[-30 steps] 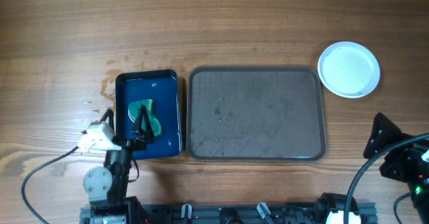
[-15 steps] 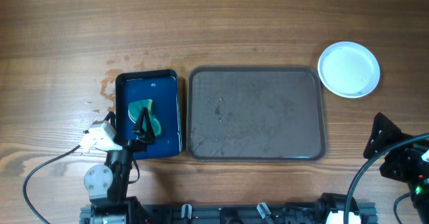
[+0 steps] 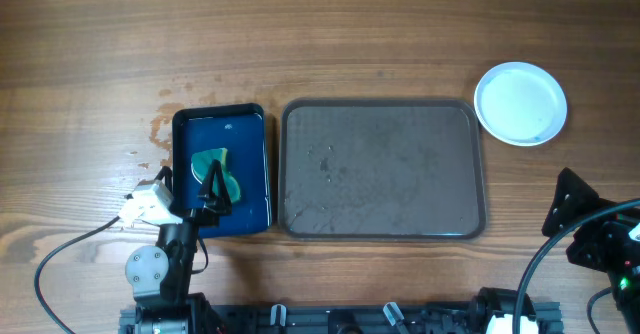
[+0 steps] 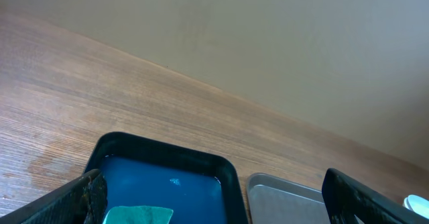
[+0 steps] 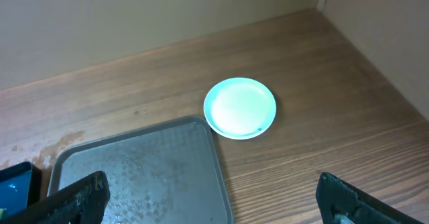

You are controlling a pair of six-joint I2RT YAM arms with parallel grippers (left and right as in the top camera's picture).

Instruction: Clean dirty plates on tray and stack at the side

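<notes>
Robot lab bench: wood-grain table (image 3: 350, 34), plain beige wall (image 4: 268, 36) at far side, arm-mounting rail (image 3: 340, 320) along near edge.

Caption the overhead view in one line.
Empty grey tray at centre; white plate off its upper-right corner; open left gripper over blue tray with green sponge.

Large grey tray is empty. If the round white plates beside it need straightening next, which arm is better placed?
Right, probably. The right arm sits nearest the round white plates, jaws open and empty. The left arm hangs over the green sponge in the small dark blue tray, left of the large grey tray.
</notes>
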